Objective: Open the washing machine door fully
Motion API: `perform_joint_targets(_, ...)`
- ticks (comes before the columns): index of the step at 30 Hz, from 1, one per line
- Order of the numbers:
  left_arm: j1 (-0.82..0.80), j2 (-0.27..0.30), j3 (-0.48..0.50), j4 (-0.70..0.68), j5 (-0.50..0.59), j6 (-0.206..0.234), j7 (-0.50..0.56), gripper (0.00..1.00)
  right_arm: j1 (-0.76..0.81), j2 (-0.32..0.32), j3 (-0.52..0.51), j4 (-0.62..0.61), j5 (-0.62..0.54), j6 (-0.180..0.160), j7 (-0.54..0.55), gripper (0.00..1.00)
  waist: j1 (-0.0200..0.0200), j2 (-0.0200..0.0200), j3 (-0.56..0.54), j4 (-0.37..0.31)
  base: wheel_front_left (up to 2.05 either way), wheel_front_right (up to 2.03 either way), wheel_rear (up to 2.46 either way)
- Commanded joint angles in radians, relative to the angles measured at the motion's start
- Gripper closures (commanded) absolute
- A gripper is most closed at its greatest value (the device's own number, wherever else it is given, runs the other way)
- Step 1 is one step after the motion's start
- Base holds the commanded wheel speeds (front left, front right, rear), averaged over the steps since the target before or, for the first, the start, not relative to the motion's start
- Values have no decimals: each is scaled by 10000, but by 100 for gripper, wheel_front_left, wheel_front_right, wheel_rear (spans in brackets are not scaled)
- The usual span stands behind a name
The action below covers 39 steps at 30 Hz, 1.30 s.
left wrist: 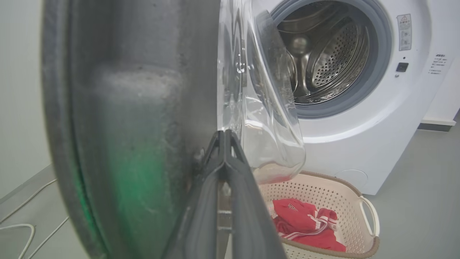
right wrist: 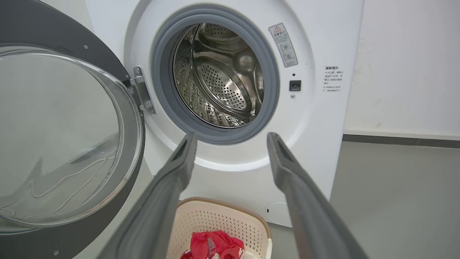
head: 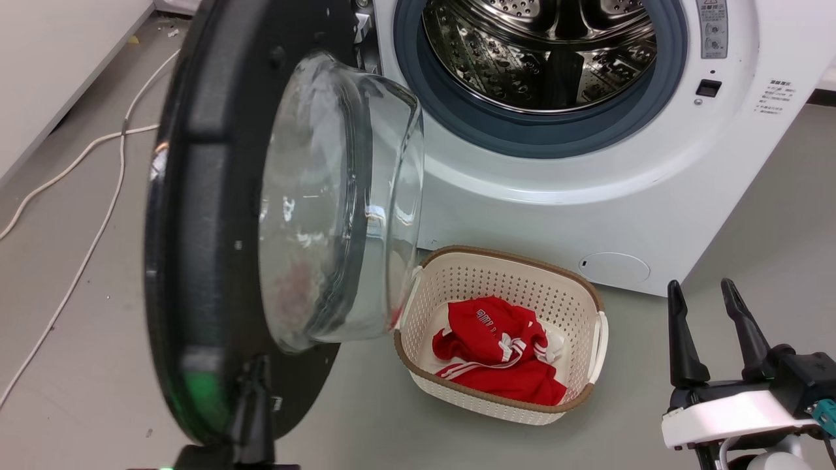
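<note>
The washing machine door stands swung out to the left of the white washing machine, edge-on to me, its clear glass bowl bulging toward the drum opening. My left gripper is shut, with its fingertips against the door's lower inner face just below the bowl. In the left wrist view the closed left gripper touches the black door. My right gripper hangs open at the lower right, away from the door. The right wrist view shows the right gripper facing the drum, the hinge to its left.
A cream laundry basket with a red garment sits on the grey floor in front of the machine, under the bowl's edge. White cables run across the floor on the left beside a pale wall.
</note>
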State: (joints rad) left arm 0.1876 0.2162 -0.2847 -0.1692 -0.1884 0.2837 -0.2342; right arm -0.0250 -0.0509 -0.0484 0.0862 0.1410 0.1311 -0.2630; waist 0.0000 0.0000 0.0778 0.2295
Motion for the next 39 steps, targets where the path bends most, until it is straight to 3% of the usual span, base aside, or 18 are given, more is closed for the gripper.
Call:
perform_joint_targets(1, 89, 107, 214, 48, -32, 143, -54, 100, -97, 15, 3, -28, -30, -7, -23, 0, 0, 0, 12, 8, 0, 0, 0)
perform_joint_targets(10, -71, 618, 2095, 259, -686, 648, -244, 100, -179, 15, 52, -13, -45, -7, -21, 0, 0, 0, 151, -50, 0, 0, 0)
perform_joint_targets(14, -348, 857, 2816, 531, -1057, 647, -254, 100, -260, 16, 98, -43, -78, -7, -4, 0, 0, 0, 312, -117, 0, 0, 0)
perform_joint_targets(25, -2167, 2019, 4548, 2999, -1940, -313, -319, 100, -601, 16, 109, -236, -232, -7, 142, 0, 0, 0, 870, -415, 0, 0, 0)
perform_joint_targets(39, -3655, 2638, 6083, 5227, -1406, -1522, -309, 100, -780, 16, 98, -278, -335, -7, 214, 0, 0, 0, 1164, -796, 0, 0, 0)
